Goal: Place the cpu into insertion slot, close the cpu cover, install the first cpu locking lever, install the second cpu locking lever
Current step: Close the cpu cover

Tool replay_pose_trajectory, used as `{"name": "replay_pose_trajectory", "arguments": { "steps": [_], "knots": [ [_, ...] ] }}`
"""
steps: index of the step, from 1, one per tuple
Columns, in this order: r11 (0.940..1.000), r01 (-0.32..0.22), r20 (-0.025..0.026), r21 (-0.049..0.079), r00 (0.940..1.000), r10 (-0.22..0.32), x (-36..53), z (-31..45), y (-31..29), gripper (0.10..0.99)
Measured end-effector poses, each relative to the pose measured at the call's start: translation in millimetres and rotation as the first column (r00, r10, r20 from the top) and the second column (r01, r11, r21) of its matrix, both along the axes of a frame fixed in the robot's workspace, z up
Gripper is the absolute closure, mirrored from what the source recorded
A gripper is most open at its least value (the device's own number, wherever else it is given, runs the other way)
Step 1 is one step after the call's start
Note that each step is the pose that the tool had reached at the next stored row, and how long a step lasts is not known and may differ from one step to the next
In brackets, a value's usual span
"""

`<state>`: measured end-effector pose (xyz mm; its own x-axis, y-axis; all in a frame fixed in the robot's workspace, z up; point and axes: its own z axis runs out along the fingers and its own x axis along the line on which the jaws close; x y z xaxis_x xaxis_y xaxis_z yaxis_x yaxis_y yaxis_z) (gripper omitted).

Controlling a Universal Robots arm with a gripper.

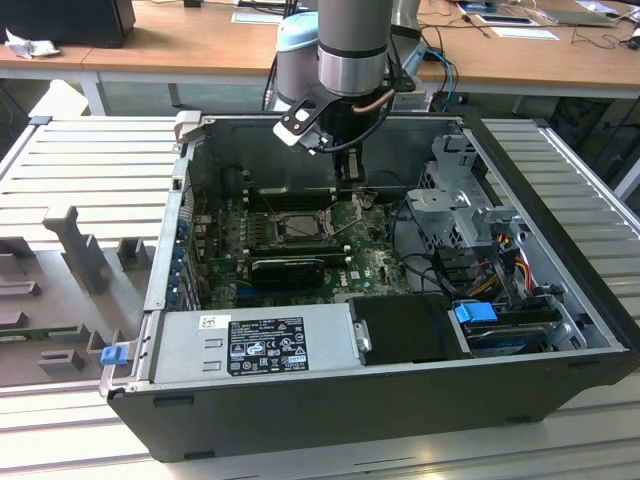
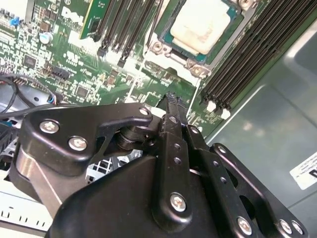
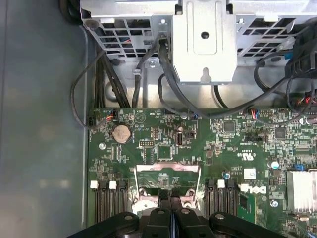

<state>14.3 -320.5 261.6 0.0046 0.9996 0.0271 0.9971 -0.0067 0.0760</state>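
Note:
In the second wrist view the cpu (image 2: 203, 24), a pale square chip, lies flat in the insertion slot (image 2: 174, 35). A silver frame, the cpu cover (image 2: 219, 53), seems to stand open beside it. I can make out a thin locking lever at the socket's side. My gripper (image 2: 172, 98) is shut with nothing between its fingers. Its tips hang just over the green board, beside the socket's corner. In the exterior view the gripper (image 1: 350, 186) stands low inside the open case, just to the exterior view's right of the socket (image 1: 293, 223). The first wrist view has the fingertips (image 3: 171, 196) over the socket's edge.
Long black memory slots (image 2: 250, 54) flank the socket on both sides. A long black card (image 1: 287, 268) lies in front of it. A power supply (image 1: 255, 345), a metal drive cage (image 1: 462, 200) and loose cables (image 3: 166, 74) crowd the case. Grooved table surface (image 1: 90, 170) surrounds it.

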Motion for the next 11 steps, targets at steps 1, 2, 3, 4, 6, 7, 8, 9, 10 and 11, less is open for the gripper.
{"name": "replay_pose_trajectory", "arguments": {
  "steps": [1,2,3,4,6,7,8,9,10,11],
  "knots": [
    [1.0000,0.000,0.0000,0.000,1.0000,0.000,1.7,0.0,0.0,0.980],
    [1.0000,0.000,0.0000,0.000,1.0000,0.000,3.4,0.0,0.0,0.980],
    [1.0000,0.000,0.0000,0.000,1.0000,0.000,3.9,-0.1,0.0,0.980],
    [1.0000,0.000,0.0000,0.000,1.0000,0.000,4.2,-0.1,0.0,0.980],
    [1.0000,0.000,0.0000,0.000,1.0000,0.000,5.3,-0.2,0.0,0.980],
    [1.0000,0.000,0.0000,0.000,1.0000,0.000,6.0,-0.2,0.0,0.980],
    [1.0000,0.000,0.0000,0.000,1.0000,0.000,7.5,-0.3,0.0,0.980],
    [1.0000,0.000,0.0000,0.000,1.0000,0.000,8.2,-0.3,0.0,0.980],
    [1.0000,0.000,0.0000,0.000,1.0000,0.000,9.0,-0.5,0.0,0.980],
    [1.0000,0.000,-0.0006,0.000,1.0000,0.000,11.1,-1.4,0.1,0.980]
  ]
}}
